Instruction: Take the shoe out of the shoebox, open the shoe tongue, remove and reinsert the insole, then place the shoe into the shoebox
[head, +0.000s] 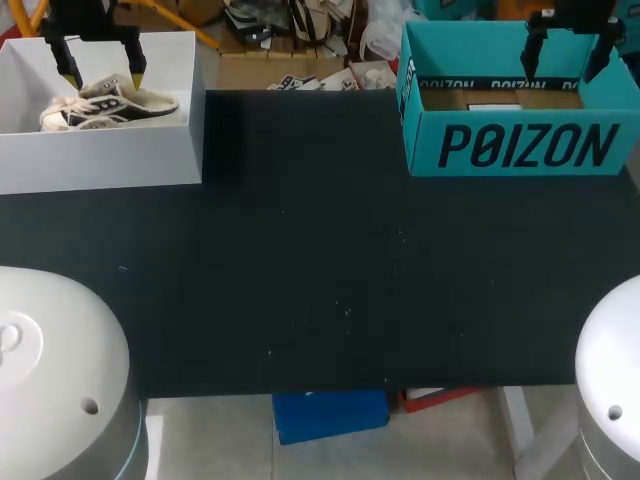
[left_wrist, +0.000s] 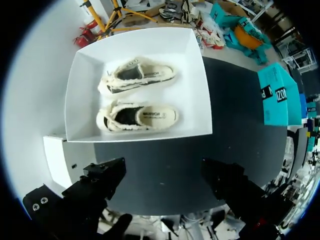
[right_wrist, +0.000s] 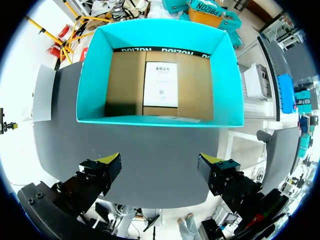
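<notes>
Shoes (head: 110, 105): two, pale with dark trim, lying side by side inside white box (head: 100, 160) at the table's (head: 320, 270) far left. Left gripper (head: 103, 72) hangs above this box, fingers spread wide, gripping nothing and clear of both shoes. Teal box (head: 520, 145) stands open-topped at far right, well apart from the white one; white paper sheet (right_wrist: 161, 84) lies flat on its cardboard floor. Right gripper (head: 567, 55) hangs over it, fingers spread, gripping nothing.
</notes>
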